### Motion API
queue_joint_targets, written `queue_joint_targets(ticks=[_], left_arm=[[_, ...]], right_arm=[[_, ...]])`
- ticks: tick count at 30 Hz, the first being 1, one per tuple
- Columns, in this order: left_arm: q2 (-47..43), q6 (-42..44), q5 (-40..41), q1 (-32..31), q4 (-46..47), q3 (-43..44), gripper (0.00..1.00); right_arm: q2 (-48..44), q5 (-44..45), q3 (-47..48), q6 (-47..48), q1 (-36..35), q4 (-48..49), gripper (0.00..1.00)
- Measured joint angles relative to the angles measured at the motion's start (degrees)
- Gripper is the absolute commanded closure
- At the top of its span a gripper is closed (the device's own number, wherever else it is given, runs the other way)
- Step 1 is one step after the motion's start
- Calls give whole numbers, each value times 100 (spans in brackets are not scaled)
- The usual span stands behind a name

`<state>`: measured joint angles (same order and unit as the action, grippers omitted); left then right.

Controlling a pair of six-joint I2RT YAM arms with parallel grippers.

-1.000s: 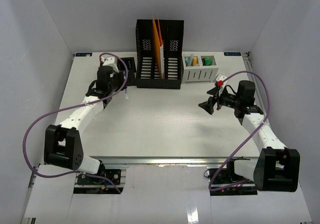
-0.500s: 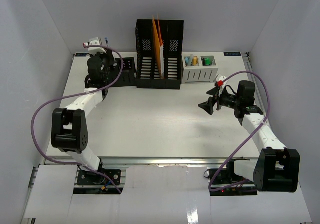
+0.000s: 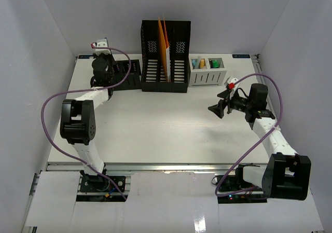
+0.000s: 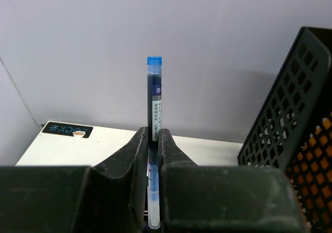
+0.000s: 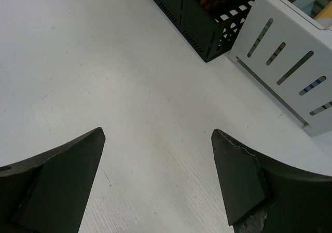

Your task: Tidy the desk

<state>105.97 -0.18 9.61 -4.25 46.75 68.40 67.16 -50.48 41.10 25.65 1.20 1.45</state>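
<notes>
The desk [image 3: 155, 124] is a white tabletop enclosed by white walls. My left gripper [image 3: 99, 62] is raised at the far left corner, beside a low black tray [image 3: 129, 73]. In the left wrist view it [image 4: 153, 139] is shut on a blue pen [image 4: 154, 95] that stands upright between the jaws, blue cap up. My right gripper [image 3: 215, 110] is open and empty above the desk's right half. In the right wrist view it [image 5: 158, 139] hovers over bare desk surface [image 5: 104, 67].
A black file holder [image 3: 166, 56] with orange folders stands at the back centre, and also shows in the left wrist view [image 4: 295, 134]. A white slotted organizer [image 3: 207, 71] with small items stands to its right, and also shows in the right wrist view [image 5: 290, 56]. A metal rail [image 3: 166, 166] runs along the near edge.
My left arm has swung from near the file holder to the far left corner and risen, with the pen held. The right arm has hardly moved.
</notes>
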Motion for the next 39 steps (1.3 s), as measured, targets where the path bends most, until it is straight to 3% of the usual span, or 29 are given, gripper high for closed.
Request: queue_joint_targets(ticks=[9,18,23,28,32,39], left_arm=[[109,-25,-17,11,44,-258,95],[107,-206,-149,11,-63,-596,46],[-96,-271,-255,11,-307,-667,39],[-729,-458,-424,11,-477,-890,7],[-1485,-728,-949,18,-880,-1140,2],[-3533,-1304,-3287,38,-1864,-2398,2]], right_arm=[[9,-11,1,-1,41,0,10],[9,-63,4,-74,205,0,10],[7,-82,4,-136,311,0,10],[-41,-96,4,-186,433,-4,10],[-143,-93,4,-243,530,-27,10],[-406,99,4,-271,931,-444,10]])
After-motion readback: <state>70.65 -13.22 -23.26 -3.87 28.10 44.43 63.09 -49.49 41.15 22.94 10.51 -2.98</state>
